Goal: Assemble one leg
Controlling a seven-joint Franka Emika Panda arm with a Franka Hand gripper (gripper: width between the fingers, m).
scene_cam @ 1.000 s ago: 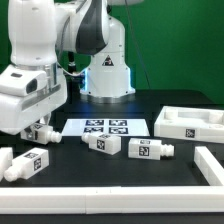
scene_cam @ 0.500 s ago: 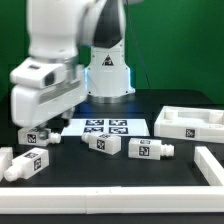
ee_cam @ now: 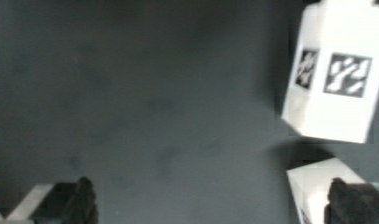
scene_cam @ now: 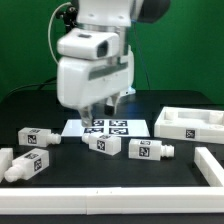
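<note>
Four white legs with marker tags lie on the black table in the exterior view: one at the left (scene_cam: 37, 137), one at the front left (scene_cam: 22, 165), one in the middle (scene_cam: 103, 143) and one right of it (scene_cam: 150, 151). My gripper (scene_cam: 100, 115) hangs over bare table in front of the marker board (scene_cam: 108, 127), near the middle leg, touching nothing. In the wrist view the gripper (ee_cam: 212, 200) is open and empty over bare dark table. A white tagged surface (ee_cam: 337, 75) shows to one side; I cannot tell which part it is.
The large flat white panel (scene_cam: 190, 122) with raised rim lies at the exterior view's right. A white rail (scene_cam: 110, 196) runs along the table's front edge, and a white corner piece (scene_cam: 210, 165) stands at the front right. The arm's base (scene_cam: 105, 70) stands behind the marker board.
The arm has swung from the exterior view's left to the middle and risen. The left leg, beside the gripper a second ago, now lies alone on the table.
</note>
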